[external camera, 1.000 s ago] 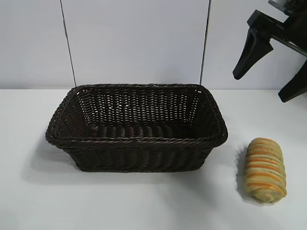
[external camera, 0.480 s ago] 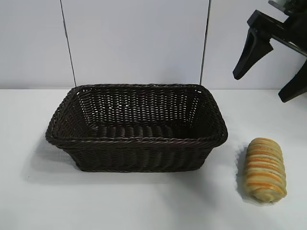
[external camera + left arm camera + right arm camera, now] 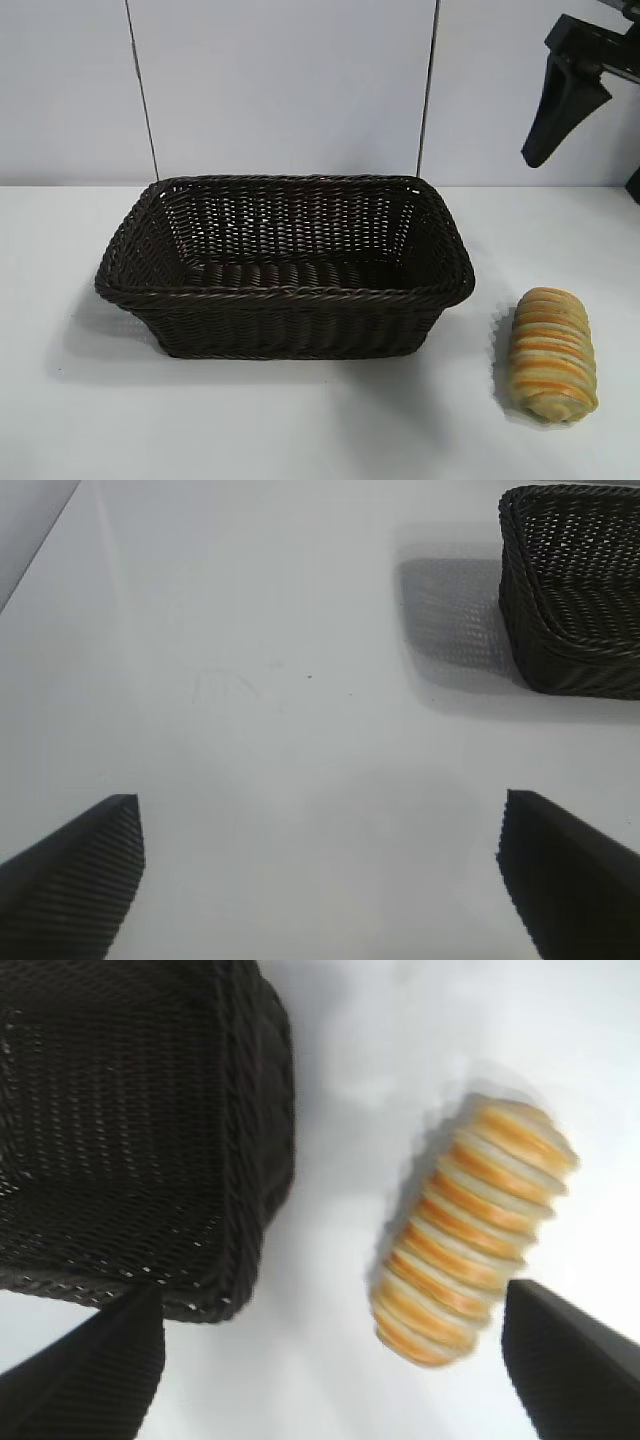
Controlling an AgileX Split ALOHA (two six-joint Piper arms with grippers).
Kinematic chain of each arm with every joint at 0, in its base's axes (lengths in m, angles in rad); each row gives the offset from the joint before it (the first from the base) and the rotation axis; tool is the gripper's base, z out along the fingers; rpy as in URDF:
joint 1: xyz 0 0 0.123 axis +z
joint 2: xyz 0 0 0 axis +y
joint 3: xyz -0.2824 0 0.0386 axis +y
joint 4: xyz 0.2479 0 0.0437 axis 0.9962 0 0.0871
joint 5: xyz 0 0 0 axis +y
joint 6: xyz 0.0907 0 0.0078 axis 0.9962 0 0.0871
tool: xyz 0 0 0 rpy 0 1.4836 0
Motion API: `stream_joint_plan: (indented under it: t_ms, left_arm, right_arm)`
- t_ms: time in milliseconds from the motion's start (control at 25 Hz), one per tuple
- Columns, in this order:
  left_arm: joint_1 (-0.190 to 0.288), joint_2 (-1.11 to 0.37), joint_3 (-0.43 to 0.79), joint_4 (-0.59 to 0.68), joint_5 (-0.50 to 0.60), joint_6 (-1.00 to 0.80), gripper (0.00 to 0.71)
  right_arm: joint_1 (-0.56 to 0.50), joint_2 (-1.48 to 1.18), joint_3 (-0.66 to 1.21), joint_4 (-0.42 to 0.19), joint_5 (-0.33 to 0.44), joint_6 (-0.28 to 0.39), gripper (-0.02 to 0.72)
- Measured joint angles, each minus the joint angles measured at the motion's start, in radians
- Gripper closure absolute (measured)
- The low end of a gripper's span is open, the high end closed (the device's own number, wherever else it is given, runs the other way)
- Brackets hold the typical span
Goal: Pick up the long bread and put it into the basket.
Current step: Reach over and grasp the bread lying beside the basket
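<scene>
Long bread (image 3: 552, 355): one oblong golden-tan loaf, crosswise ridges striped orange and pale yellow. Lies flat on the white table (image 3: 300, 430), long axis running roughly 12 to 6 o'clock in the exterior view, at about 4 o'clock from the basket. Near the basket's right end but apart from it, with bare tabletop between. Untouched by either gripper. Also seen in the right wrist view (image 3: 470, 1230), lying beside the basket's outer corner.

Basket (image 3: 285, 290): one large rectangular dark brown wicker piece, sloping sides, braided rim. Sits upright at the middle of the table, interior showing only its woven floor. One corner appears in the left wrist view (image 3: 575, 580), casting a shadow on the table; a larger part appears in the right wrist view (image 3: 130, 1130).

Right gripper (image 3: 330, 1360): raised above the table at about 2 o'clock from the basket and 12 o'clock from the loaf. In the exterior view only one dark finger (image 3: 570, 95) shows fully, at the upper right corner. Its wrist view shows the jaws spread wide, holding nothing, with loaf and basket corner below.

Left gripper (image 3: 320, 870): outside the exterior view. Its wrist view shows the jaws spread wide over bare table, holding nothing, basket corner well apart.
</scene>
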Motion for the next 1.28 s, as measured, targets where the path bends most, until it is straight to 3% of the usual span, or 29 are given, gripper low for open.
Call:
stream_joint_plan:
  t_ms: [160,320,640,1120,1200,1280]
  left_arm:
    - [0.0,0.0,0.0,0.0,-0.005,0.0,0.016]
    - [0.0,0.0,0.0,0.0,-0.005,0.0,0.016]
    - [0.0,0.0,0.0,0.0,-0.005,0.0,0.016]
    - [0.0,0.0,0.0,0.0,-0.005,0.0,0.016]
    - [0.0,0.0,0.0,0.0,-0.005,0.0,0.016]
    - [0.0,0.0,0.0,0.0,-0.005,0.0,0.016]
  right_arm:
    - [0.0,0.0,0.083,-0.003,-0.067,0.022,0.053]
    - [0.0,0.0,0.215,0.006,-0.189,0.025,0.053]
    - [0.0,0.004,0.378,0.088,-0.433,0.026,0.056]
    - [0.0,0.165,0.385,0.193,-0.575,-0.029,0.093]
    - [0.0,0.189,0.385,0.201,-0.586,-0.035,0.142]
    - [0.0,0.214,0.385,0.204,-0.593,-0.037,0.241]
